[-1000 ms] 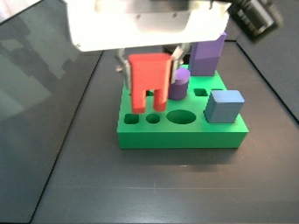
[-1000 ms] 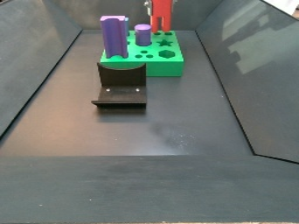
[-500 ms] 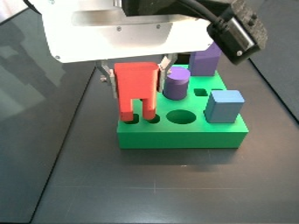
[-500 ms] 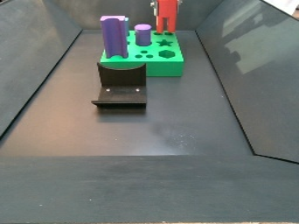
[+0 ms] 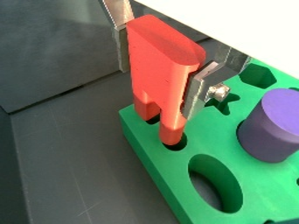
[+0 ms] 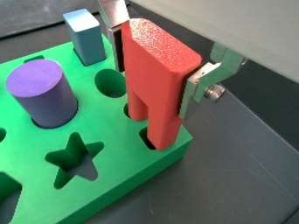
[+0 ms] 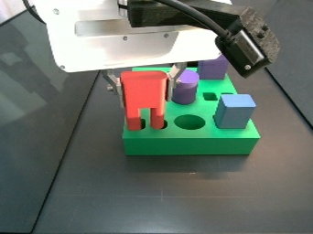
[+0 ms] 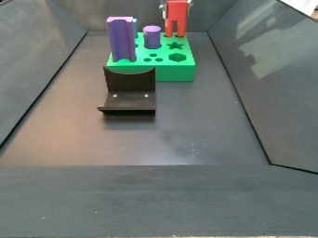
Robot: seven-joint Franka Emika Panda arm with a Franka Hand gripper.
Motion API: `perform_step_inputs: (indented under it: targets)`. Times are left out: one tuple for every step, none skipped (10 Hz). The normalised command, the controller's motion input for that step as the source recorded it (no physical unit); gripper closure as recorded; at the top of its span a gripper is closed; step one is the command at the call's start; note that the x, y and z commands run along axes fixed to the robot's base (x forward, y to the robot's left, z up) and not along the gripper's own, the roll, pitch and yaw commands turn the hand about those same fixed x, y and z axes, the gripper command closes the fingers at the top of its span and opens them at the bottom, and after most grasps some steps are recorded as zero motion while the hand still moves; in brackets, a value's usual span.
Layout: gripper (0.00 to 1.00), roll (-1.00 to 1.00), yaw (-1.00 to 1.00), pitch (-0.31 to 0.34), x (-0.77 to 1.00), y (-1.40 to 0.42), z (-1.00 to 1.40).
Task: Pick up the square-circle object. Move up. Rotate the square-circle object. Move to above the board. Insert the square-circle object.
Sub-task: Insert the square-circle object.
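Gripper (image 5: 176, 74) jaws clamped on red plastic square-circle object (image 5: 162, 66) over the board (image 5: 251, 197).
Peg legs approach holes at corner of the thick green board; object upright.

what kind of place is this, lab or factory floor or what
Most likely a robot test cell in a lab. A dark walled enclosure holds a green board with shaped holes and a fixture. The end effector, above the board, is shut on the red square-circle object, lowering its legs toward the holes.
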Motion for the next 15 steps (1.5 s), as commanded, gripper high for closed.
perform_step_inputs:
  targets:
    - [1.00,0.11,-0.29,0.000,0.15,0.00,-0.21]
    - [1.00,0.14,-0.30,-0.019,0.00,0.11,-0.21]
    - [1.00,0.12,-0.27,-0.080,-0.11,0.09,-0.24]
    - [1.00,0.12,-0.15,-0.184,-0.22,0.07,-0.35]
    - [1.00,0.17,0.00,-0.271,-0.29,0.02,-0.44]
    - [1.00,0.11,0.00,-0.319,-0.18,0.01,-0.49]
    - [1.00,0.06,0.00,-0.296,0.00,0.00,-0.52]
    - [1.00,0.05,0.00,-0.204,0.17,0.00,-0.53]
    - [1.00,0.06,0.00,-0.121,0.25,0.00,-0.44]
    - [1.00,0.16,0.00,-0.004,0.36,0.00,-0.37]
    - [1.00,0.14,0.00,0.000,0.47,0.00,-0.32]
    - [1.00,0.14,0.00,0.000,0.37,0.00,-0.32]
    - [1.00,0.14,0.02,-0.026,0.20,0.00,-0.31]
    - [1.00,0.21,0.00,-0.106,-0.03,-0.05,-0.33]
    - [1.00,0.17,0.00,-0.206,-0.36,0.00,-0.29]
